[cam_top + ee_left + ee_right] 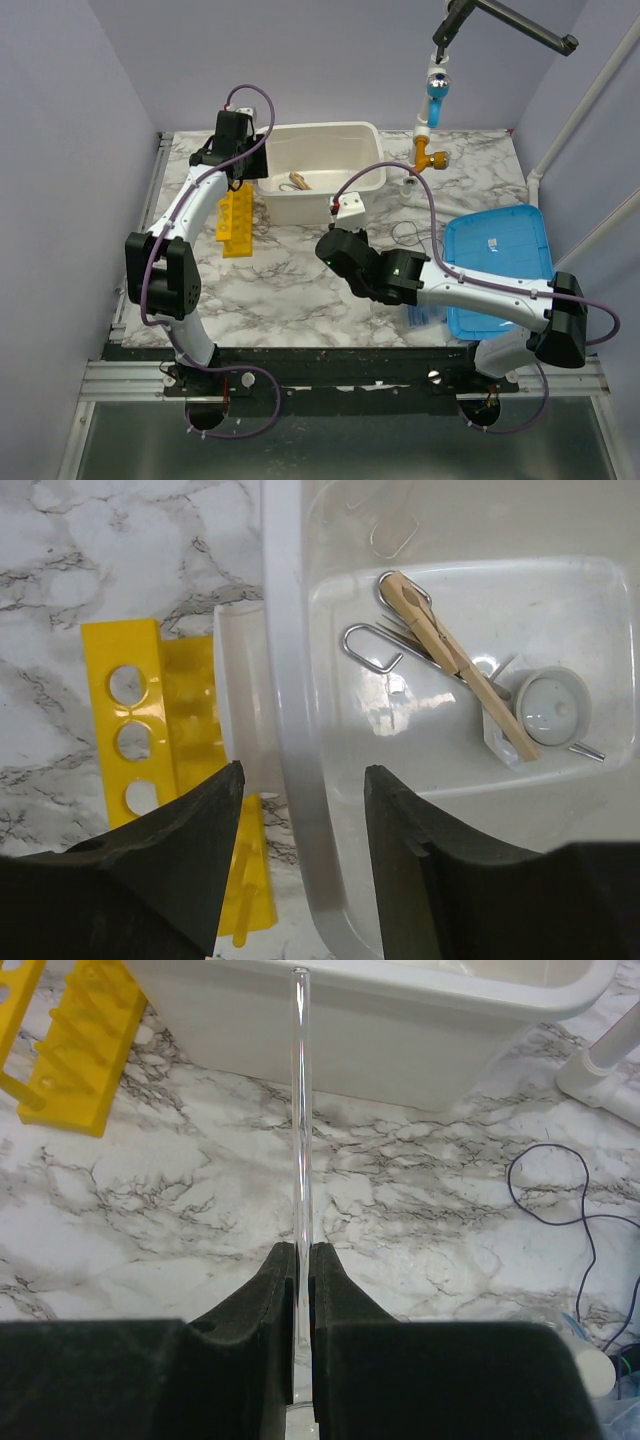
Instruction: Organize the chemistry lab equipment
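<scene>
My right gripper [302, 1248] is shut on a thin clear glass tube [300, 1100] that points toward the white bin [400, 1030]; in the top view this gripper [328, 243] hovers over the marble table in front of the bin [355, 135]. My left gripper [302, 770] is open and empty, its jaws straddling the bin's left wall [290, 680]. Inside the bin lie a tan wooden stick [460, 665], silver metal tongs [372, 648] and a small round clear glass piece [552, 705]. The yellow holed tube rack [237, 222] lies left of the bin. A clear bag with blue contents [425, 316] peeks from under my right arm.
A blue lid [497, 265] lies at the right. A white stand with orange and blue fittings [432, 130] rises at the back right. A thin dark wire [572, 1192] loops on the table. A small white box [349, 207] sits on my right gripper's wrist.
</scene>
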